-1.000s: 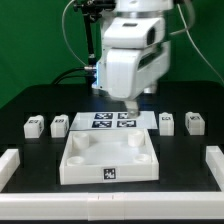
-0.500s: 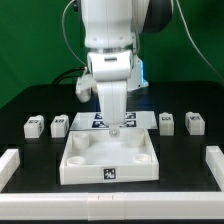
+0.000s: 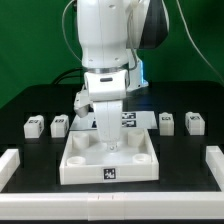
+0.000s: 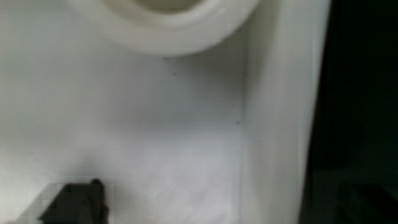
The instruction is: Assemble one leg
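Gripper (image 3: 109, 143): frame centre, low over the panel (image 3: 85, 170), fingers (image 4: 75, 203) apart, empty. Legs (image 3: 59, 125): four, two mid-left and two mid-right of the exterior frame, all sideways of the fingers and well apart; the inner mid-left one seems nearest. Long axes too small to judge. Marker board (image 3: 128, 122): half hidden behind the arm (image 3: 105, 40). Wrist view: blurred panel, one socket (image 4: 169, 20), one dark fingertip; no leg.

You're looking at a panel (image 3: 82, 170) of smooth, matt white plastic, and its socket (image 4: 169, 20) rim looks just as dull up close. The legs (image 3: 193, 122) look like the same plastic, with tags printed in flat black and white. Your table (image 3: 38, 150) is matt black, and the arm (image 3: 105, 40) has a glossy white shell.
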Motion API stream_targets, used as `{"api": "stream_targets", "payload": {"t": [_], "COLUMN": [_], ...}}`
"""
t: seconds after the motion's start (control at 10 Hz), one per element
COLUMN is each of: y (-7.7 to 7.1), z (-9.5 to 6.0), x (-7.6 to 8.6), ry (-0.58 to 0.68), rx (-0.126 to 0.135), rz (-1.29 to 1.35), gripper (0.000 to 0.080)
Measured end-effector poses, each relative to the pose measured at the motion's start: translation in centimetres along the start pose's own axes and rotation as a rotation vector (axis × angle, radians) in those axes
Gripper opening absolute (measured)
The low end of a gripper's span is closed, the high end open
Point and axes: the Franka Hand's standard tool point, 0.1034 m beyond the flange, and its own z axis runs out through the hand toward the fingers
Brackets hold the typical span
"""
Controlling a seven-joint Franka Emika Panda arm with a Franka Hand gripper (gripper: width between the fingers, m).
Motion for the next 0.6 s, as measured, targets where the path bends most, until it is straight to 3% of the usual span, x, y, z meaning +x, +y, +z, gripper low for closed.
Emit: {"api": "stream_targets", "payload": {"t": [0.1, 0.3, 0.4, 0.5, 0.6], "y": [0.0, -0.01, -0.01, -0.01, 0.16], "z": [0.0, 0.0, 0.01, 0.01, -0.1], "x": [-0.01, -0.02, -0.03, -0.03, -0.03], "ry": [0.0, 0.0, 0.0, 0.0, -0.001], "rx": [0.0, 0.0, 0.0, 0.0, -0.007], "rz": [0.0, 0.0, 0.001, 0.001, 0.0], "gripper": [0.0638, 0.0281, 0.0148, 0.0148, 0.0057]}}
